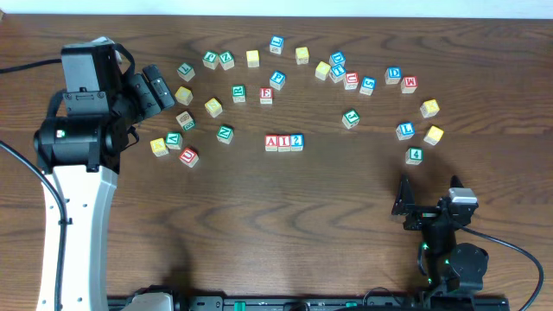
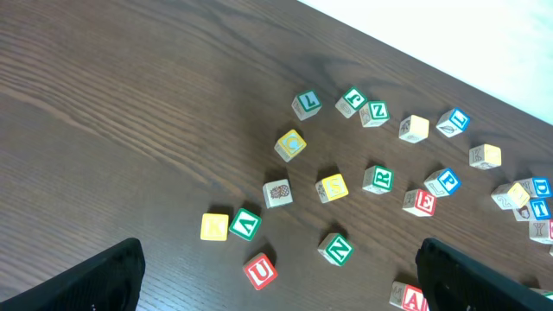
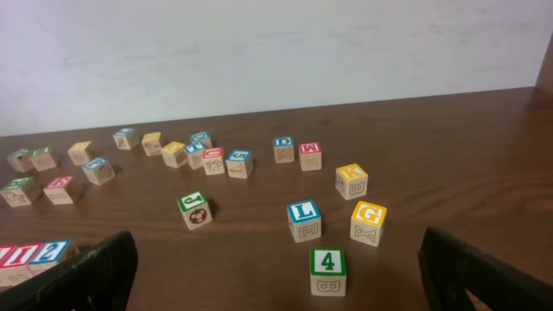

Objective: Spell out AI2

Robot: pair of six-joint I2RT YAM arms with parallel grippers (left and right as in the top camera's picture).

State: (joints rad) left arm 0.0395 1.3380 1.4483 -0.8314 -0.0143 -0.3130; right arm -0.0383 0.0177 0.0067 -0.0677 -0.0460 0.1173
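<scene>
Woodgrain streaks the dark brown matte table [image 1: 346, 199], the largest surface in view. The left gripper [image 1: 161, 88] and right gripper [image 1: 404, 200] both gape wide and hold nothing. Mid-table, three small square-edged painted wooden cubes touch in a row: red-topped A block [image 1: 272, 142], red-topped I block [image 1: 284, 142], blue-topped 2 block [image 1: 296, 141]. The spelling looks finished, with no step apparently left.

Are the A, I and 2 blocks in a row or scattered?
In a row: A block, I block and 2 block sit side by side, reading AI2.
</scene>
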